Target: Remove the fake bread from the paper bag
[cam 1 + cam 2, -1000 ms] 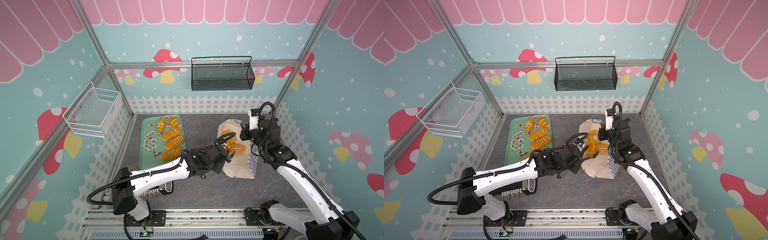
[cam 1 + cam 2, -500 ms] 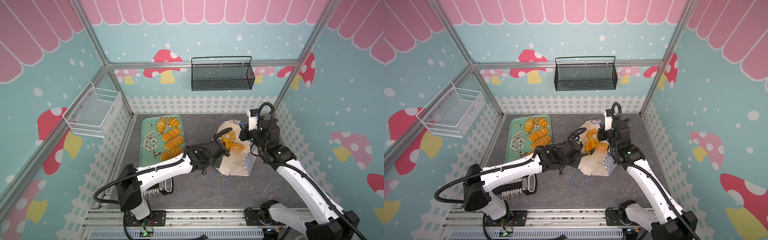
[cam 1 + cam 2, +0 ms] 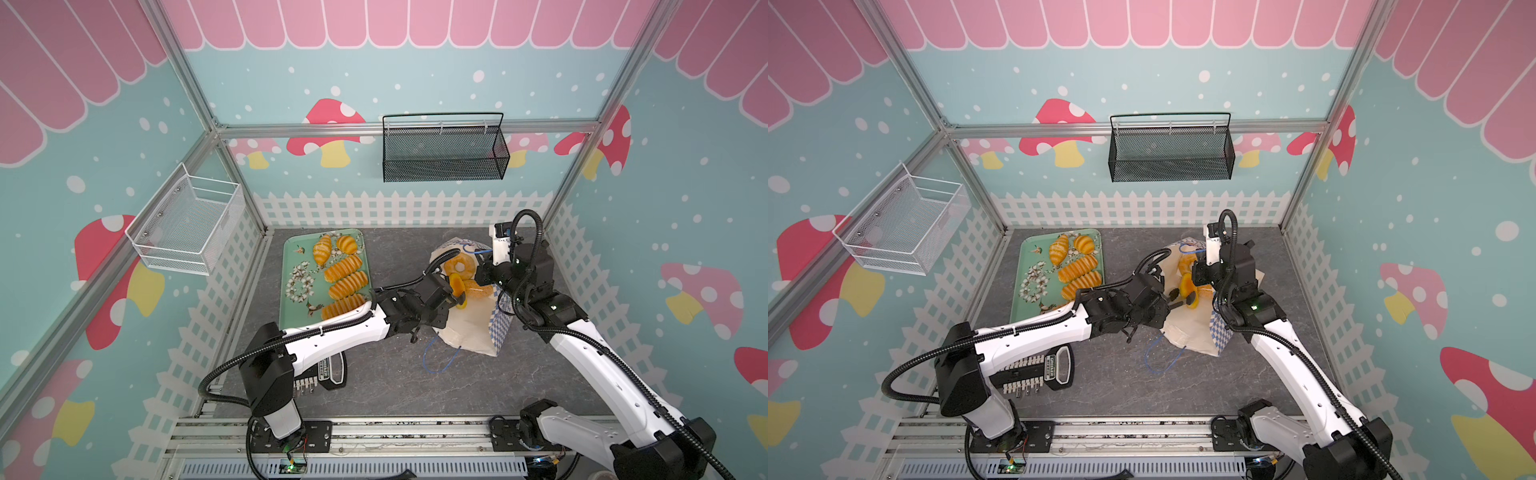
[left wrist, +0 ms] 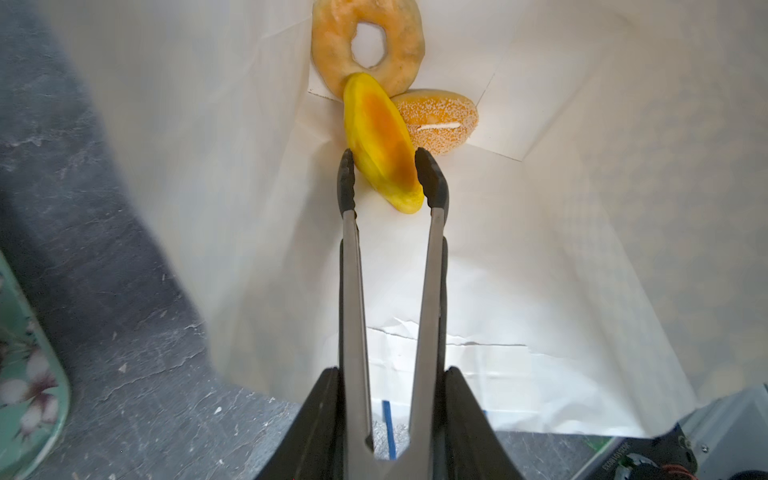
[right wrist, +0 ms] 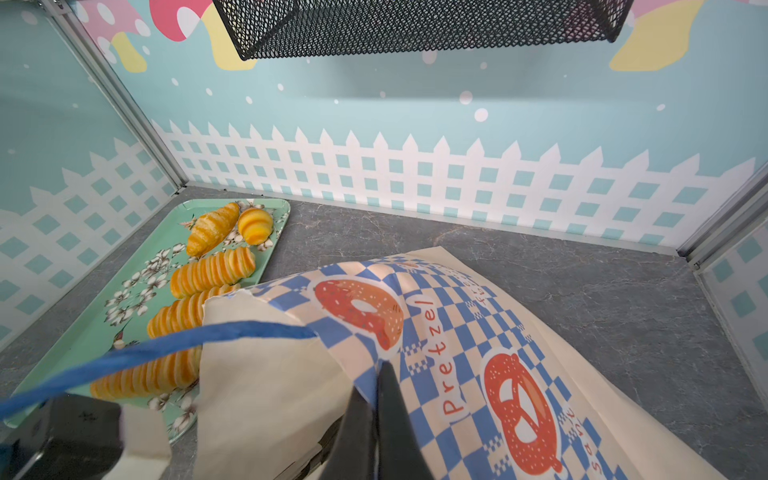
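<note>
Grey stone-look tabletop [image 3: 395, 374] fills the floor of the painted booth. The paper bag [image 3: 469, 332] lies slumped right of centre, and a green flowered tray [image 3: 293, 266] at the far left already carries ribbed loaves [image 3: 343, 268] and a croissant [image 3: 322, 249]. My right pincer [image 5: 376, 386] is pressed together on the bag's checkered rim, holding the mouth open. My left pincer [image 4: 392, 386] is clamped on a pair of tongs [image 4: 353, 291]. Their black tips now sit on either side of a glossy oval bun [image 4: 380, 137] deep inside the bag, touching it near its nearer end. A second ago, in both top views, the orange pieces lay flatter in the mouth. Now the oval bun stands on edge between the tips, and my left arm has stretched a little farther toward the bag, which itself has hardly moved. I take that to mean the grip is just made and the lift out toward the tray comes next. A ring doughnut [image 4: 405, 54] and a speckled bun [image 4: 440, 120] still rest against the bag's bottom, touching the oval bun, so at least two more trips remain. The bun is slick and held off-centre, so I judge it could pivot or slip as I pull back.
</note>
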